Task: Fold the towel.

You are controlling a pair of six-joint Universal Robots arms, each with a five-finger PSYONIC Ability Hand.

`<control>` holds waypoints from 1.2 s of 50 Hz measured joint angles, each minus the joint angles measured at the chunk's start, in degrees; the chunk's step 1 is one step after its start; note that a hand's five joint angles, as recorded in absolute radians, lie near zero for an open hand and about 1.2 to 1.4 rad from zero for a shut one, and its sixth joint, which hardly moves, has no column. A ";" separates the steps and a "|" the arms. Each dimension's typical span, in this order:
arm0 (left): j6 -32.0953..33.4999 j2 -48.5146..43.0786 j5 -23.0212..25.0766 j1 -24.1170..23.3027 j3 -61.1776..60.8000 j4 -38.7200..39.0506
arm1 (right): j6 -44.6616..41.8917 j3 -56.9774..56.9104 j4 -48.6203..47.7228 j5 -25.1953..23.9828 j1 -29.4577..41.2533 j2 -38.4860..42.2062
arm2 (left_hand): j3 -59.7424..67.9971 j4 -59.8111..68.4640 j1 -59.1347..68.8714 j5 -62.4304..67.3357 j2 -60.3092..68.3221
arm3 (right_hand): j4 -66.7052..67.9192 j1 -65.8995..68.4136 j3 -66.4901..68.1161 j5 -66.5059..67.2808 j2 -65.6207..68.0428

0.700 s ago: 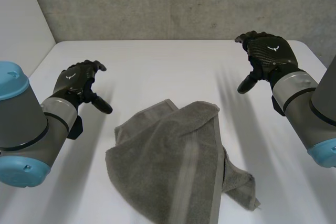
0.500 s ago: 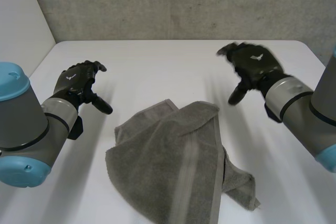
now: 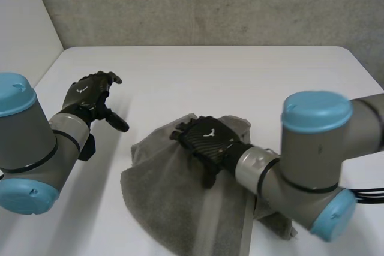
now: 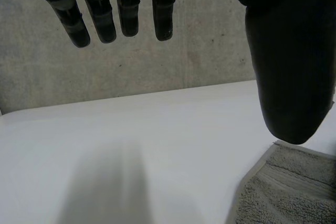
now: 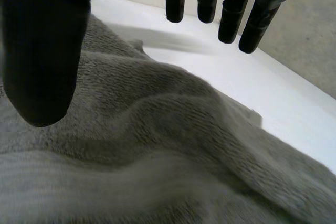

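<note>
white table (image 3: 198,70) w/ rough concrete wall (image 3: 198,4) behind; far half & left side bare, plenty of room. grey terry towel (image 3: 174,208) lies rumpled at near middle, flat woven band along one edge. right hand (image 3: 207,139) over towel's far part, fingers straight, thumb spread. left hand (image 3: 90,94) over bare table beside towel, fingers relaxed, apart. small white mark on back of each hand.

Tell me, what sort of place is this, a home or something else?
Probably a lab or test room: a plain white table, a raw concrete wall behind it, and a crumpled grey towel lying on it.
</note>
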 measured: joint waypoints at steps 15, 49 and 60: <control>-0.08 -0.06 -0.12 0.08 -0.07 0.09 | -0.52 -3.24 -7.40 6.88 5.64 9.57 | 0.00 0.00 0.00 0.00 0.00 | 0.00 13.61 0.00 14.78 13.68; -0.09 0.52 -0.22 0.62 -0.36 1.59 | -0.49 -15.58 -8.02 -3.94 -3.87 -5.81 | 0.00 0.00 0.00 0.00 0.00 | 0.00 61.23 0.00 61.53 58.94; -0.09 0.61 -0.22 0.67 -0.49 1.58 | -5.13 -2.91 -5.92 -9.71 -22.30 -13.09 | 0.00 0.00 0.00 0.00 0.00 | 0.00 61.24 0.00 61.53 58.94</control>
